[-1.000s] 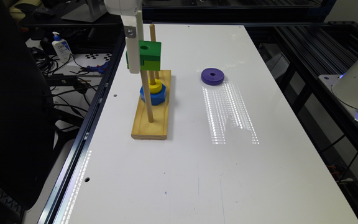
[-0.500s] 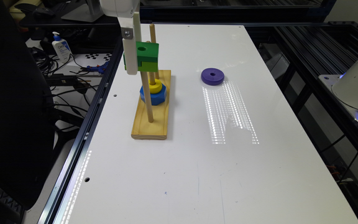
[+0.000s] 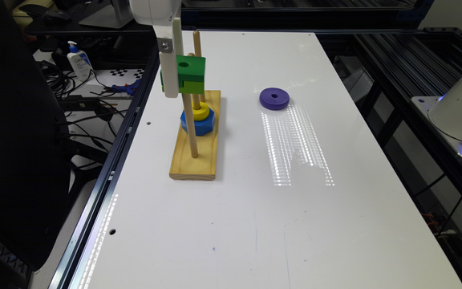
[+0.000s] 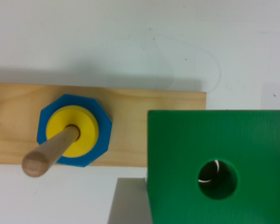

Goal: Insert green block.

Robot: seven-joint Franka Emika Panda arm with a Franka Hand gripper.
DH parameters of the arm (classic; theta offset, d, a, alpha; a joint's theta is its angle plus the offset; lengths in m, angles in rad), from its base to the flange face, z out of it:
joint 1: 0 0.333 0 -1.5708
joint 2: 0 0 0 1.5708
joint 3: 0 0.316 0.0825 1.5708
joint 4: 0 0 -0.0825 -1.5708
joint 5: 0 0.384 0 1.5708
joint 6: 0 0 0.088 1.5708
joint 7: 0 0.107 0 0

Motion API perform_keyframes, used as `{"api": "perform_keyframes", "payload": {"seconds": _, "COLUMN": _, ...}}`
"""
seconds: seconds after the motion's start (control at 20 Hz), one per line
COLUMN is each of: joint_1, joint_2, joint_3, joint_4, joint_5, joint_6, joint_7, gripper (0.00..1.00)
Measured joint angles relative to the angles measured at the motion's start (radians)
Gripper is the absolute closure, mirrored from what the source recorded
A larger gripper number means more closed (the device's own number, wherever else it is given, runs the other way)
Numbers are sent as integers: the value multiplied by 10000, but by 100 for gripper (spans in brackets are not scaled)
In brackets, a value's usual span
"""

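The green block (image 3: 193, 68), dark green over lime green with a round hole, hangs in the air above the wooden peg base (image 3: 199, 160). My gripper (image 3: 183, 82) is shut on the green block, with one white finger (image 3: 171, 76) on the block's side toward the exterior camera. The block sits level with the top of the near peg (image 3: 191, 124). In the wrist view the green block (image 4: 252, 140) is close up, its hole dark, and it covers one end of the base (image 4: 144, 116).
A blue octagonal piece (image 3: 199, 124) with a yellow ring (image 3: 201, 110) on it sits on the middle peg (image 4: 51, 151). A purple disc (image 3: 274, 98) lies on the white table (image 3: 255, 220) toward the exterior view's right. Cables and a bottle (image 3: 79, 60) lie beyond the table's edge.
The gripper and the green block have shifted slightly toward the exterior view's left, staying at peg-top height. Nothing else has moved.
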Motion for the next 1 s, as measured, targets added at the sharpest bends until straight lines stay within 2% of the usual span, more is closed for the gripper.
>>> {"api": "perform_keyframes", "payload": {"seconds": 1.0, "joint_1": 0, "joint_2": 359, "joint_3": -7, "joint_4": 17, "joint_5": -8, "joint_6": 219, "joint_7": 0, "gripper": 100}}
